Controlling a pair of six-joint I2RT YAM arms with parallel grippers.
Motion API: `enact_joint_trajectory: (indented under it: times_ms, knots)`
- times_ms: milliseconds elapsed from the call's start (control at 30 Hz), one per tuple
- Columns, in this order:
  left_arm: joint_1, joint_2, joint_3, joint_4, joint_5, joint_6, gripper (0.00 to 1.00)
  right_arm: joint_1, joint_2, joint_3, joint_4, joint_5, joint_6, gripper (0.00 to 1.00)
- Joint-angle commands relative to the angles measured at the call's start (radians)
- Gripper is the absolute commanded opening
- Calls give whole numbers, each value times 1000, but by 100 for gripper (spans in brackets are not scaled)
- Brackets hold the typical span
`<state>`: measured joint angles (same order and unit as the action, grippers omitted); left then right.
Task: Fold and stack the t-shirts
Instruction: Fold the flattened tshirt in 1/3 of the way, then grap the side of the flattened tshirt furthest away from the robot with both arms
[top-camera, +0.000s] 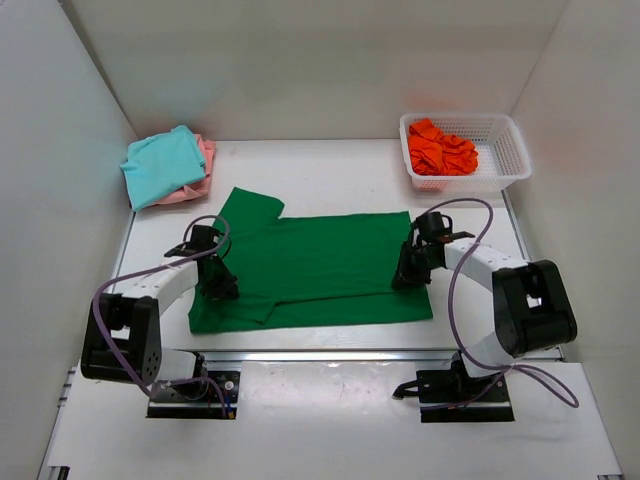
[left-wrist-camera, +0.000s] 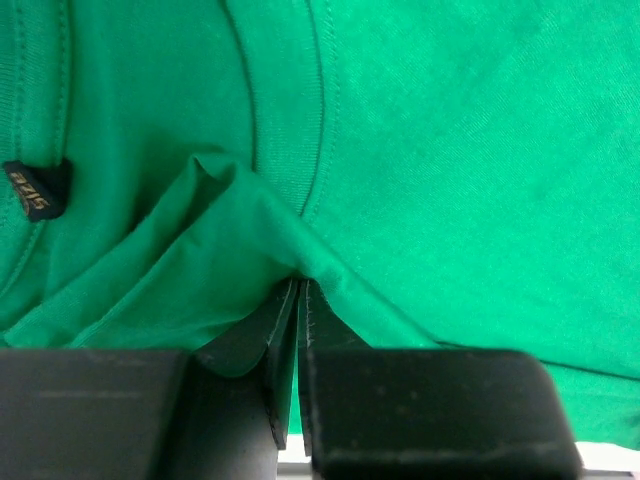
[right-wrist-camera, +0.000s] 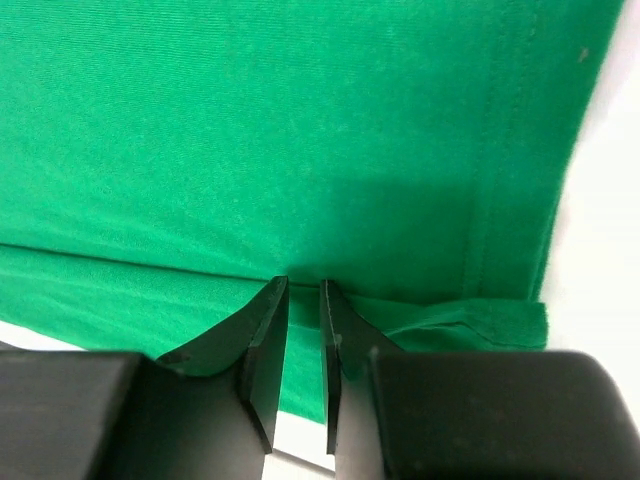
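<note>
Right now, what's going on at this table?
A robot is working on a partly folded dark green t-shirt. The left end effector pinches a fold near its collar; the right end effector sits at its hem, jaws nearly together, grip unclear. A teal t-shirt lies on a pink t-shirt in the far corner; an orange t-shirt sits in a white basket.

**One partly folded, two stacked, one crumpled**

We saw the dark green t-shirt (top-camera: 310, 270) partly folded across the middle of the tabletop (top-camera: 330, 175). It lay sideways, collar to the left and hem to the right, with one sleeve pointing toward the far side. Beside the collar, a ridge of its cloth stood pinched in the left claw (left-wrist-camera: 300, 285). The teal t-shirt (top-camera: 163, 165) lay folded on top of the pale pink t-shirt (top-camera: 207, 158) in the far left corner. The bright orange t-shirt (top-camera: 440, 148) sat crumpled inside the white basket (top-camera: 515, 150).
</note>
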<state>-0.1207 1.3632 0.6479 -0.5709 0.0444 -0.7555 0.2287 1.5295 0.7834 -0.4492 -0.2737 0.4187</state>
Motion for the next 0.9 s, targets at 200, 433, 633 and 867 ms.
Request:
enact_joint_trajectory:
  times_ms: [200, 433, 633, 867]
  knots:
    - [1, -52, 47, -84, -21, 28, 18, -45, -179, -108, -145, 47, 26, 17]
    - [-13, -59, 226, -145, 41, 2, 25, -60, -181, 75, -166, 2, -12, 22]
    - [16, 46, 501, -95, 65, 37, 0, -71, -118, 273, -145, 21, -23, 24]
    - [87, 426, 829, -55, 72, 177, 40, -126, 58, 437, -114, 33, -52, 5]
